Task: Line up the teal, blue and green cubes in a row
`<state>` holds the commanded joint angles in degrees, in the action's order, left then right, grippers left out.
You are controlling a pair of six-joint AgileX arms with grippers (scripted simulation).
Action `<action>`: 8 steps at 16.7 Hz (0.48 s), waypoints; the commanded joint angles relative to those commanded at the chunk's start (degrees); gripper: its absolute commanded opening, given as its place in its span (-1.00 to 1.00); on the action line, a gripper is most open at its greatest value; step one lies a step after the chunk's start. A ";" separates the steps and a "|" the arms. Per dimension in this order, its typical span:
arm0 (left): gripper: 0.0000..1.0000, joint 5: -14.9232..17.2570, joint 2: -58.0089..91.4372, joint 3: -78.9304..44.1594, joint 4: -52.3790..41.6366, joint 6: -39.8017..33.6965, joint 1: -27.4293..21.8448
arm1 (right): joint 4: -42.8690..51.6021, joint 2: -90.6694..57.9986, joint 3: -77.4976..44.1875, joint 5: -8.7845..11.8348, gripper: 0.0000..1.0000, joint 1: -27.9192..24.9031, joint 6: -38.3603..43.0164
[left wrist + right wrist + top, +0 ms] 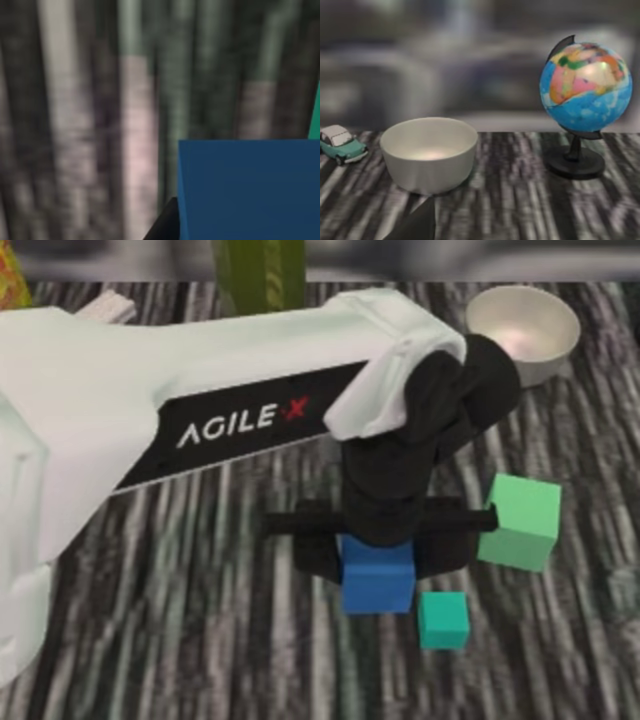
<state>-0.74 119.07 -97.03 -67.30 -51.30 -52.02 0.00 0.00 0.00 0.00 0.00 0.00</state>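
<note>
Top view: left gripper (378, 540) clamped on blue cube (378, 578), just left of teal cube (443, 620), green cube (520, 522) beyond.

Left wrist: blue cube fills corner; best lowered flat, aligned with the other 2.

Right wrist: bowl (429, 152), globe (585, 95), toy car (341, 143); right jaws undeterminable.

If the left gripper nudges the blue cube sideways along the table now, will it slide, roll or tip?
The blue cube has flat faces and looks as wide as tall, so it should slide, not roll or tip. It looks rigid and matte, so probably not slippery. The teal cube sits close beside it and might get bumped.
</note>
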 joint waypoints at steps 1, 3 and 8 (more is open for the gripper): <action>-1.00 0.05 0.13 0.16 0.08 0.16 0.19 | 0.00 0.00 0.00 0.00 1.00 0.00 0.00; -1.00 0.12 0.31 0.79 1.07 0.27 0.09 | 0.00 0.00 0.00 0.00 1.00 0.00 0.00; -1.00 0.22 2.79 7.15 10.09 0.33 -0.03 | 0.00 0.00 0.00 0.00 1.00 0.00 0.00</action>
<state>-0.52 121.85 -89.88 -57.21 -50.97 -52.05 0.00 0.00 0.00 0.00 0.00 0.00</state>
